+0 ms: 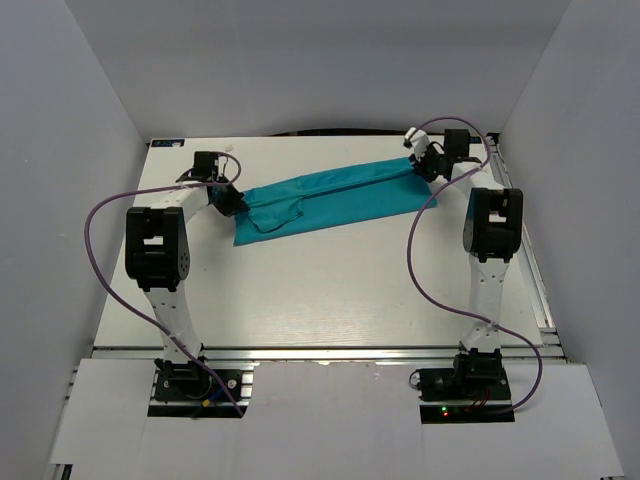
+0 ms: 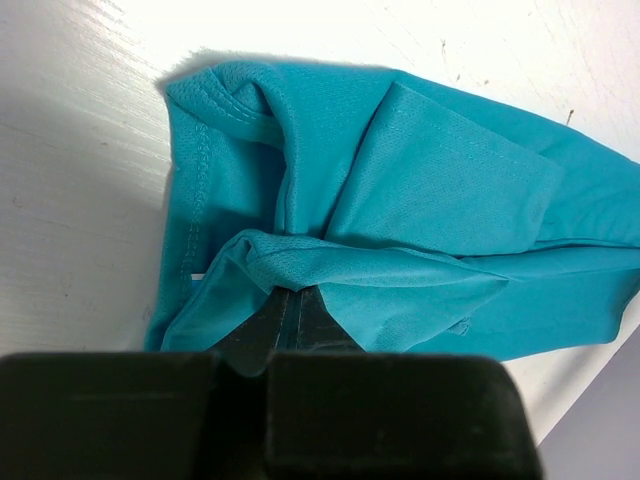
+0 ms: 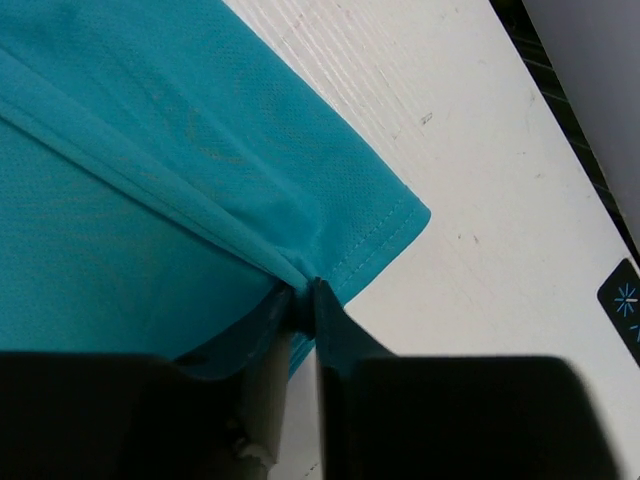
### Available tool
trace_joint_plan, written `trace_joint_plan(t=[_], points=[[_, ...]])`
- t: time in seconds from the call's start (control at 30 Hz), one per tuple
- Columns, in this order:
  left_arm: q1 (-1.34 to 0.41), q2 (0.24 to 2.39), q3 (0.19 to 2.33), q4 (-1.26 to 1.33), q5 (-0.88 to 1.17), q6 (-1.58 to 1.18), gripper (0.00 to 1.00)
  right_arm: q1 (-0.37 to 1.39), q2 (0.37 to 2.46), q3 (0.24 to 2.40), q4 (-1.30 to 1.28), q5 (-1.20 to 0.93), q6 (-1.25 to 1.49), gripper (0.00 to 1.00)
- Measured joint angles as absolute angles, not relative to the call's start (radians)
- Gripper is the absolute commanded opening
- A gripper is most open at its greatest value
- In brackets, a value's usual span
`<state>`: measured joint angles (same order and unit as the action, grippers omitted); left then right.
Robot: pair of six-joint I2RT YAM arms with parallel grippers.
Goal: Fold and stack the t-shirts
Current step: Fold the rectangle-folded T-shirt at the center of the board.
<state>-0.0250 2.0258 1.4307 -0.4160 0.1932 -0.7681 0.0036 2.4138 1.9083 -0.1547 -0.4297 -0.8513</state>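
Observation:
The teal t-shirt (image 1: 340,197) lies in a long, narrow folded band across the far part of the white table (image 1: 330,290), running from the left up to the right. My left gripper (image 1: 232,203) is at its left end, shut on a bunched fold of the t-shirt (image 2: 430,190). At the shirt's right end is my right gripper (image 1: 425,165). In the right wrist view, a narrow gap separates the fingers of the right gripper (image 3: 305,285). A ridge of the t-shirt (image 3: 150,150), near its hemmed corner, still runs between the tips.
Purple cables (image 1: 420,260) loop from both arms over the table. Grey walls close in the left, right and back. A dark rail (image 3: 560,60) runs along the table's right edge, close to the right gripper.

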Motion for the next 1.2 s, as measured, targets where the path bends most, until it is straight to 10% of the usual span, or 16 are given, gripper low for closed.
trace_joint_plan(t=[0.13, 0.37, 1.2], points=[[-0.022, 2.026, 1.437, -0.418, 0.191, -0.771, 0.19, 0.005, 2.417, 1.909, -0.133, -0.399, -0.833, 0.43], [-0.014, 2.034, 1.470, -0.425, 0.170, -0.781, 0.50, 0.003, 2.417, 1.909, -0.076, -0.347, -0.811, 0.49], [0.046, 1.950, 1.508, -0.443, 0.194, -0.700, 0.72, -0.001, 2.175, 1.831, -0.048, -0.378, -0.693, 0.89]])
